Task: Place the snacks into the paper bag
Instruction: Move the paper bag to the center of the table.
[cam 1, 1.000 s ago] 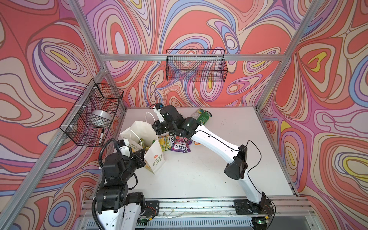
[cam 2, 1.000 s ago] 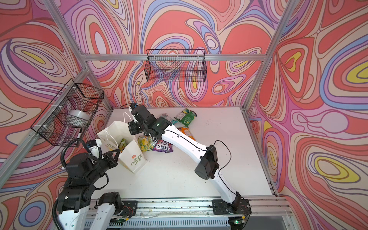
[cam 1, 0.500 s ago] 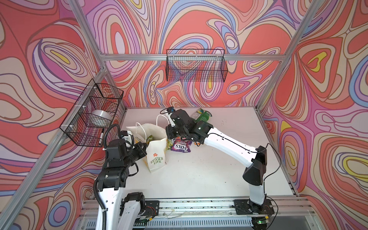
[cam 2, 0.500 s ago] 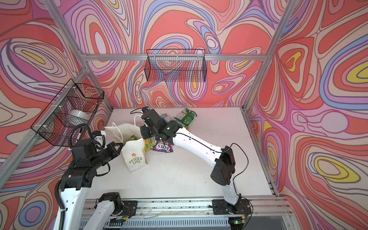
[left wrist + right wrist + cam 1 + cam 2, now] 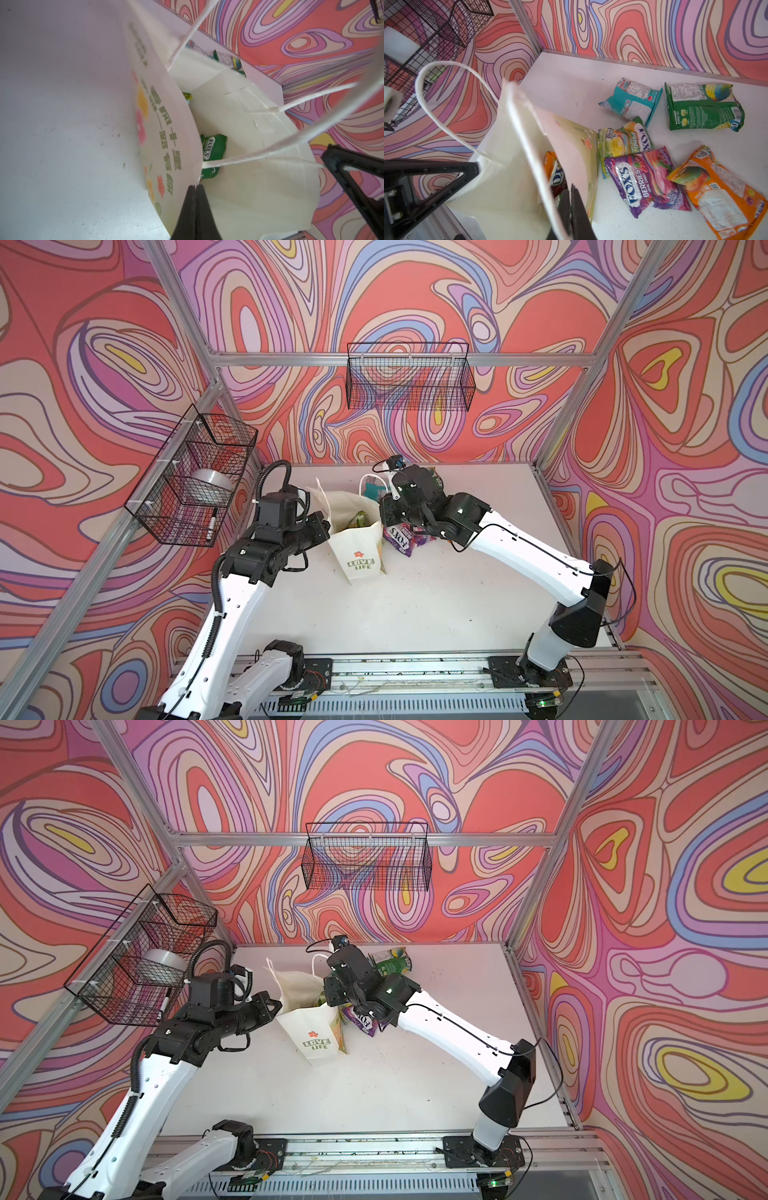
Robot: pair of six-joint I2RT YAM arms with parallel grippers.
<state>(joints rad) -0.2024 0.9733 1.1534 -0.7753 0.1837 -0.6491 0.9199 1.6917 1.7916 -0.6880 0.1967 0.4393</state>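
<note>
My left tool (image 5: 195, 188) and right tool (image 5: 571, 193) each pinch tight on opposite rims of the paper bag (image 5: 359, 556), standing left of centre on the tabletop (image 5: 415, 605), a green packet (image 5: 214, 151) inside, other snacks (image 5: 645, 180) just right.

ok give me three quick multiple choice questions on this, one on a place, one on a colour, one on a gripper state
1. Where does the purple berries packet lie? A inside the paper bag; B on the table beside the bag; C held up in the air.
2. What colour is the FOX'S packet seen inside the bag from the left wrist? A green; B purple; C teal.
3. The left gripper is: A open above the bag; B shut on a packet; C shut on the bag's rim.
Key: 1 B, it lies flat outside the bag wall. 2 A, white lettering on green wrapper. 3 C, jaws meet on the paper edge.
</note>
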